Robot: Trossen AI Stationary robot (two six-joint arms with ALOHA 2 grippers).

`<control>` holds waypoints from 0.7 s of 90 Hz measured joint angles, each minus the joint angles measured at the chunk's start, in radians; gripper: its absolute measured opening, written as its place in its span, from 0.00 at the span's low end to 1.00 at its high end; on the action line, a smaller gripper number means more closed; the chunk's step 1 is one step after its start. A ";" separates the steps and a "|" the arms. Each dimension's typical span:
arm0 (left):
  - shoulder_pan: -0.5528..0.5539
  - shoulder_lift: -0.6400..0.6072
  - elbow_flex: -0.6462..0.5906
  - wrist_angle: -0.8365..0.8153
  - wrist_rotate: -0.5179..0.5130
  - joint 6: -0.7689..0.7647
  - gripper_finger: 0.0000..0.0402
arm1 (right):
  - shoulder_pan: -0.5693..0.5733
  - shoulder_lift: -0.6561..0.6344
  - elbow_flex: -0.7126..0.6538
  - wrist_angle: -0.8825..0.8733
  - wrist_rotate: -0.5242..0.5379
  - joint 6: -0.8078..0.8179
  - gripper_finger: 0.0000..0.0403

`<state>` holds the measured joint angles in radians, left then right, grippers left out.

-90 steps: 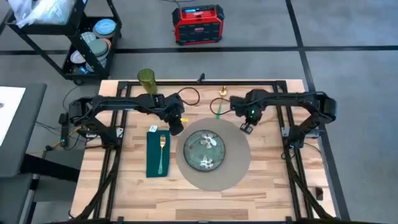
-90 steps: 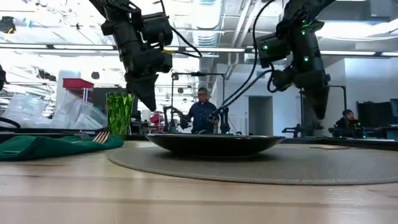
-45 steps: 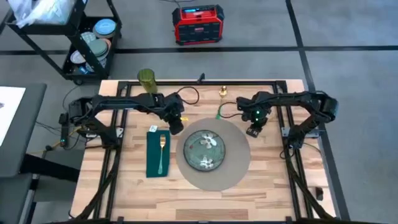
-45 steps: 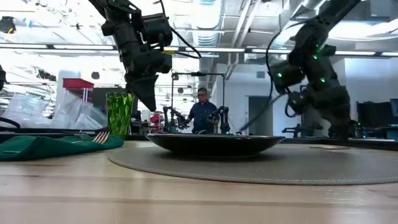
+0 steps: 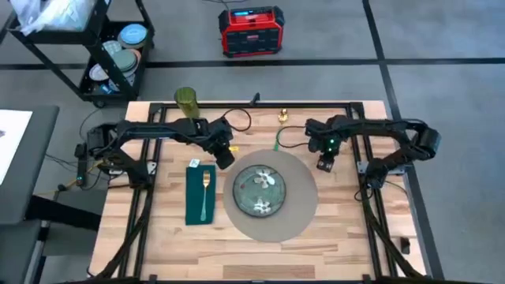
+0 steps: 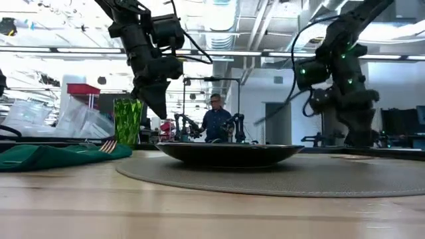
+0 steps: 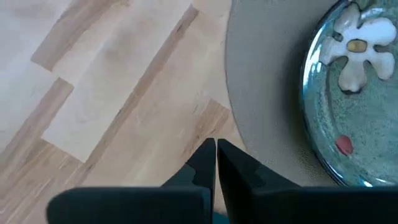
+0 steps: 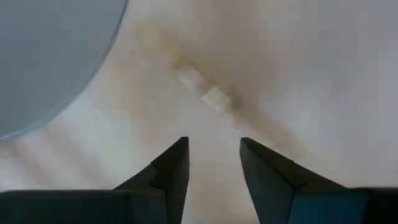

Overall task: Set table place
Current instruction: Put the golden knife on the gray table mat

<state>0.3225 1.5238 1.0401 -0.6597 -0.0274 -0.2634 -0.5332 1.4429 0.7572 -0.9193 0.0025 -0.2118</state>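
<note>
Grey-beige round woven placemat lies mid-table, just inward of your right gripper, whose fingers are parted and empty. Left gripper, pinched closed on nothing, hovers probably over its opposite rim.

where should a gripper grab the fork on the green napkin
Take the fork by its slim handle, at the near end away from the tines, coming straight down. It lies flat along the green napkin, so jaws should close across the handle's width; the cloth beneath gives a little room to get under.
</note>
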 joint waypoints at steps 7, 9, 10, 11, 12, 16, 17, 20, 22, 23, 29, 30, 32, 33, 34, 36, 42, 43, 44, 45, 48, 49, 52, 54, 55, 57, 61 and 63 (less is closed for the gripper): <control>-0.001 0.000 0.000 -0.001 -0.005 -0.001 0.00 | -0.013 0.012 -0.012 0.013 0.013 -0.128 0.32; -0.001 0.000 0.000 0.000 -0.005 -0.001 0.00 | -0.016 0.021 -0.013 0.012 0.013 -0.159 0.32; -0.001 0.000 0.000 0.000 -0.005 -0.003 0.00 | -0.017 0.026 -0.014 0.012 0.013 -0.173 0.33; -0.001 0.000 0.000 0.000 -0.006 -0.005 0.00 | -0.019 0.031 -0.014 0.013 0.014 -0.186 0.33; -0.001 0.000 0.000 0.000 -0.006 -0.007 0.00 | -0.020 0.037 -0.014 0.013 0.014 -0.195 0.33; -0.001 0.000 0.000 -0.001 -0.006 -0.014 0.00 | -0.021 0.058 -0.015 0.011 0.016 -0.220 0.34; -0.001 0.000 0.000 -0.001 -0.007 -0.016 0.00 | -0.022 0.064 -0.015 0.011 0.018 -0.222 0.34; -0.001 0.000 0.000 -0.001 -0.008 -0.021 0.00 | -0.025 0.079 -0.015 0.015 0.023 -0.229 0.35; -0.001 0.000 0.000 0.000 -0.009 -0.023 0.00 | -0.027 0.089 -0.015 0.019 0.023 -0.234 0.35; -0.001 0.000 0.000 0.000 -0.010 -0.024 0.00 | -0.028 0.095 -0.015 0.022 0.023 -0.236 0.35; -0.001 0.000 0.000 0.000 -0.014 -0.035 0.00 | -0.036 0.121 -0.011 0.030 0.028 -0.251 0.36; -0.001 0.000 0.000 0.000 -0.016 -0.037 0.00 | -0.037 0.126 -0.011 0.031 0.028 -0.254 0.36; -0.001 0.000 0.000 0.000 -0.019 -0.039 0.00 | -0.040 0.135 -0.010 0.033 0.027 -0.256 0.36; -0.001 0.000 0.000 0.000 -0.021 -0.041 0.00 | -0.041 0.140 -0.010 0.034 0.027 -0.256 0.36; -0.001 0.000 0.000 0.000 -0.021 -0.043 0.00 | -0.042 0.144 -0.010 0.035 0.027 -0.256 0.36; -0.001 0.000 0.000 0.000 -0.023 -0.046 0.00 | -0.045 0.152 -0.010 0.036 0.027 -0.256 0.36; -0.001 0.000 0.000 0.000 -0.040 -0.059 0.00 | -0.048 0.176 -0.008 0.034 0.029 -0.256 0.35; -0.001 0.000 0.000 0.000 -0.044 -0.061 0.00 | -0.048 0.179 -0.007 0.034 0.031 -0.256 0.34; -0.001 0.000 0.000 0.000 -0.047 -0.062 0.00 | -0.049 0.182 -0.007 0.033 0.032 -0.256 0.34; -0.001 0.000 0.000 0.000 -0.049 -0.063 0.00 | -0.049 0.185 -0.006 0.033 0.034 -0.256 0.33; -0.001 0.000 0.000 0.000 -0.056 -0.066 0.00 | -0.050 0.193 -0.004 0.032 0.039 -0.256 0.31; -0.001 0.000 0.000 0.000 -0.059 -0.068 0.00 | -0.050 0.195 -0.004 0.032 0.040 -0.256 0.29; -0.001 0.000 0.000 0.000 -0.070 -0.074 0.00 | -0.050 0.201 -0.003 0.033 0.045 -0.257 0.25; -0.001 0.000 0.000 0.000 -0.078 -0.078 0.00 | -0.051 0.202 -0.002 0.033 0.048 -0.258 0.22; -0.001 0.000 0.000 0.000 -0.080 -0.081 0.00 | -0.051 0.202 -0.002 0.034 0.050 -0.259 0.20; -0.001 0.000 0.000 0.000 -0.082 -0.086 0.00 | -0.051 0.202 -0.002 0.035 0.053 -0.261 0.15; -0.001 0.000 0.000 -0.001 -0.083 -0.097 0.00 | -0.051 0.199 -0.002 0.035 0.054 -0.267 0.07; -0.001 0.000 0.000 -0.002 -0.083 -0.102 0.00 | -0.051 0.194 -0.002 0.034 0.054 -0.270 0.05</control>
<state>0.3214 1.5238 1.0401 -0.6614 -0.1108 -0.3656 -0.5841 1.6373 0.7549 -0.8854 0.0561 -0.4813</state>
